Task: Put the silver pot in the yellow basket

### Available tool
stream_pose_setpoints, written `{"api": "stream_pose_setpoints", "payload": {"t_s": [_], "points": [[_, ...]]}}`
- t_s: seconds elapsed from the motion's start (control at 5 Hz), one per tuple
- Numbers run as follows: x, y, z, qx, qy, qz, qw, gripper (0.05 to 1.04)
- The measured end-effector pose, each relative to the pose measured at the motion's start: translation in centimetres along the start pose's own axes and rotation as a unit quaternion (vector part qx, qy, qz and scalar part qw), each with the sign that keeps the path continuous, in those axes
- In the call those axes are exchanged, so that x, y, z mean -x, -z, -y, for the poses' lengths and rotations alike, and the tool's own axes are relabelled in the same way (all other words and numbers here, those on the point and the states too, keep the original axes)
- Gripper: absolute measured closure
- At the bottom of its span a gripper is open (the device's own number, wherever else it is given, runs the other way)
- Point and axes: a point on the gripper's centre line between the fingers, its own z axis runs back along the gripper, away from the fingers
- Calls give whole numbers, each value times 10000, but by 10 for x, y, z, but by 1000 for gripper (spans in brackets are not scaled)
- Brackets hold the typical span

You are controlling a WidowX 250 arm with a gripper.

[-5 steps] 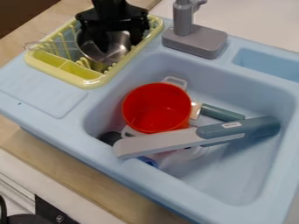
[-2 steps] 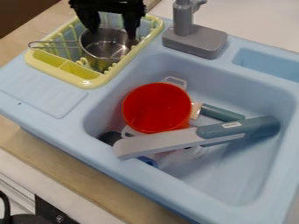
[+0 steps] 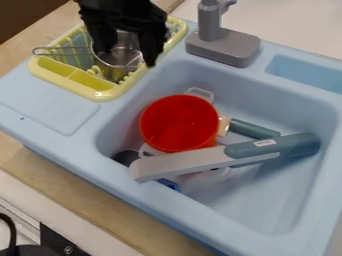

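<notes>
In the upper left of the frame, the small round silver metal pot (image 3: 124, 59) is seen inside the yellow plastic basket (image 3: 100, 95), and its thin wire handle (image 3: 61, 51) is pointed to the left, across the basket's rim. Over the pot the black gripper (image 3: 127, 57) is seen, with its two fingers spread apart; nothing is pinched between them. In the middle of the frame, a round red pot (image 3: 179, 123) and a grey-bladed toy knife with teal handle (image 3: 177, 164) are contained in the light blue sink (image 3: 143, 197).
</notes>
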Motion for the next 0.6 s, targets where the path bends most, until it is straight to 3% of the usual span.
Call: {"api": "stream_pose_setpoints", "payload": {"t_s": [0.2, 0.4, 0.6], "points": [[11, -8, 8, 308, 548, -119, 9980, 88], [24, -15, 5, 465, 652, -188, 9966, 88], [39, -25, -4, 245, 646, -96, 9976, 88]]}}
